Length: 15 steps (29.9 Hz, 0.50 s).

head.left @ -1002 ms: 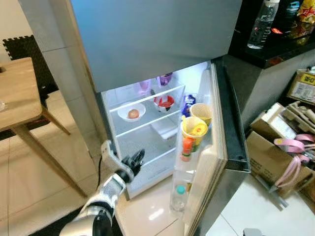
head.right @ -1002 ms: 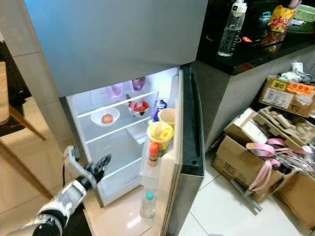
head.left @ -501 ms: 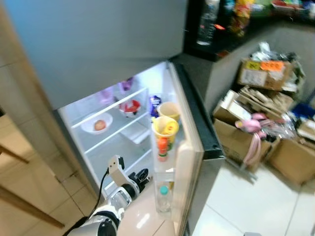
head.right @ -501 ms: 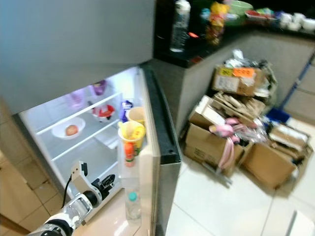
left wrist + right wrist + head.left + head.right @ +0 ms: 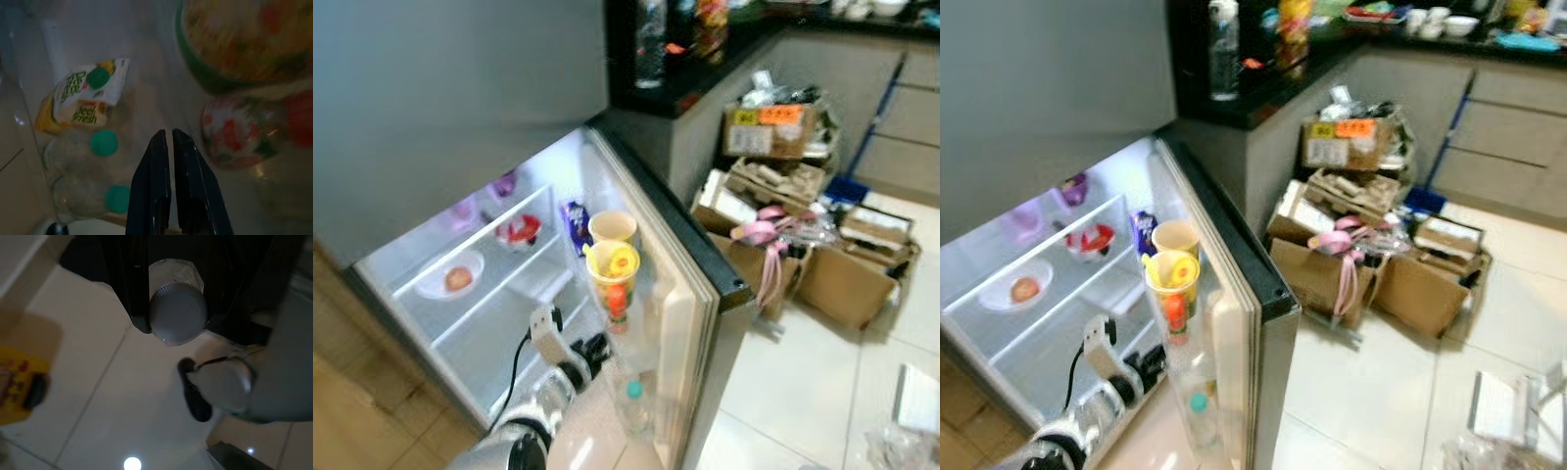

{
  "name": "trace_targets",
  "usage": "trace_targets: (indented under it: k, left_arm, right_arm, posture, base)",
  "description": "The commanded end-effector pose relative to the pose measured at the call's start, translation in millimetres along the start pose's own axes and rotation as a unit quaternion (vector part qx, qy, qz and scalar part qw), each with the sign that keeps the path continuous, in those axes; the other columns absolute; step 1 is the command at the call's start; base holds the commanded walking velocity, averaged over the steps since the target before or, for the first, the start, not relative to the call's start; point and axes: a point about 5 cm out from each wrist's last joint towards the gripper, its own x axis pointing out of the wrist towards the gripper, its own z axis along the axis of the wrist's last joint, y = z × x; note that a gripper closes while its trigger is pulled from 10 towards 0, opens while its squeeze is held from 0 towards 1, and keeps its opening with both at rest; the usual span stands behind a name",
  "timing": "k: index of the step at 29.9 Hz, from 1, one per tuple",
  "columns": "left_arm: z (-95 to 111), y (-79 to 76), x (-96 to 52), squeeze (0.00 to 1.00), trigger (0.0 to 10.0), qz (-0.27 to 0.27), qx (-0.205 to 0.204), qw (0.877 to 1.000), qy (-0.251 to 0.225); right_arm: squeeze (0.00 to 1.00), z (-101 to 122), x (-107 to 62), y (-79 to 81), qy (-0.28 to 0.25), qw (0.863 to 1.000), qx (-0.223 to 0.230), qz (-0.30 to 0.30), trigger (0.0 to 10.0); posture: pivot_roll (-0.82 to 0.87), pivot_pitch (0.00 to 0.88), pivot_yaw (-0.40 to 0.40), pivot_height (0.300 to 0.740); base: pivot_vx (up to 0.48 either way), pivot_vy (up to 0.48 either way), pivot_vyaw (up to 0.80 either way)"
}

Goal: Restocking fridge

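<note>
The left end effector sits low in the open white fridge compartment, just left of the clear door rack, its two black fingers pressed together on nothing. A second ago it hovered at the compartment's near left edge; it now lies further right, close to the door shelf. In the left wrist view it points past two clear plastic bottles with green caps and a yellow-and-white pouch with green lettering, with a red-patterned round container on the other side.

The right end effector hangs over pale floor tiles, fingers either side of a clear plastic bottle with a grey ribbed cap and closed on it.

The camera has swung right since the earlier frames, so the wooden table has left the picture and more of the kitchen shows.

The open fridge door reaches toward the right, carrying a yellow noodle cup and a beige cup. On the glass shelf sit a white bowl with a reddish fruit and a red-and-white bowl.

Right of the door, brown cardboard boxes and a pink bundle crowd the base of the grey kitchen surface. A white flat object and a clear plastic bag lie on the tiles at near right.
</note>
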Motion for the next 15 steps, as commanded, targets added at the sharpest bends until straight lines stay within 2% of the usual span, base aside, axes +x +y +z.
trace_targets:
  k: [1, 7, 15]
  left_arm:
    - [-2.1, -7.0, 3.5, 0.00, 10.0, -0.017, 0.012, 1.000, 0.003]
    - [-3.7, -19.3, 9.3, 0.00, 10.0, -0.051, 0.032, 0.998, 0.010]
    - [-5.2, -26.9, 12.5, 0.00, 10.0, -0.072, 0.040, 0.997, 0.015]
  right_arm:
    - [0.00, -0.8, 0.4, 4.0, 0.000, 1.000, 0.004, 0.003, 10.0]
    - [0.00, -1.6, 0.2, 2.6, 0.002, 1.000, 0.001, -0.003, 10.0]
    - [0.00, -2.1, 0.1, 0.8, 0.004, 1.000, 0.001, -0.012, 10.0]
  posture:
    - [-0.10, 0.000, 0.024, 0.740]
    - [-0.10, 0.000, 0.024, 0.740]
    - [-0.10, 0.000, 0.025, 0.740]
  base:
    - [0.000, 0.000, -0.76]
    - [0.000, 0.000, -0.76]
    - [0.000, 0.000, -0.76]
